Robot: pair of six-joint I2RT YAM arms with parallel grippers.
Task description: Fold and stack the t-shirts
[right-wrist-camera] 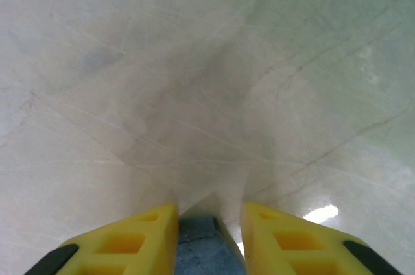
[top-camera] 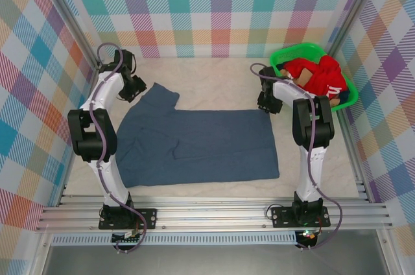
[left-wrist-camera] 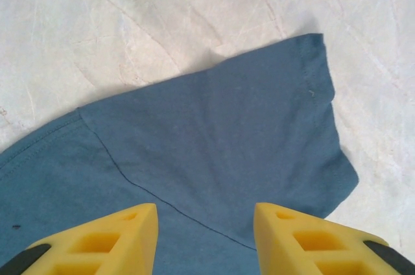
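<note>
There was one plain slate-blue cloth t-shirt [top-camera: 201, 148] at centre. One green plastic basket [top-camera: 283, 56] sat at two o'clock, with one red cloth garment [top-camera: 322, 75] countable inside.

We see a plain slate-blue t-shirt [top-camera: 194, 145] spread flat on the pale table [top-camera: 214, 80], with its neck toward the left and its hem toward the right. Its short sleeve [left-wrist-camera: 259, 132] points to the far left and lies smooth, the stitched edge showing. The far right hem corner [right-wrist-camera: 198, 246] is a small bunched tip of blue cloth. A crumpled red garment [top-camera: 321, 74] lies heaped in the green basket [top-camera: 285, 54] at the far right.
</note>
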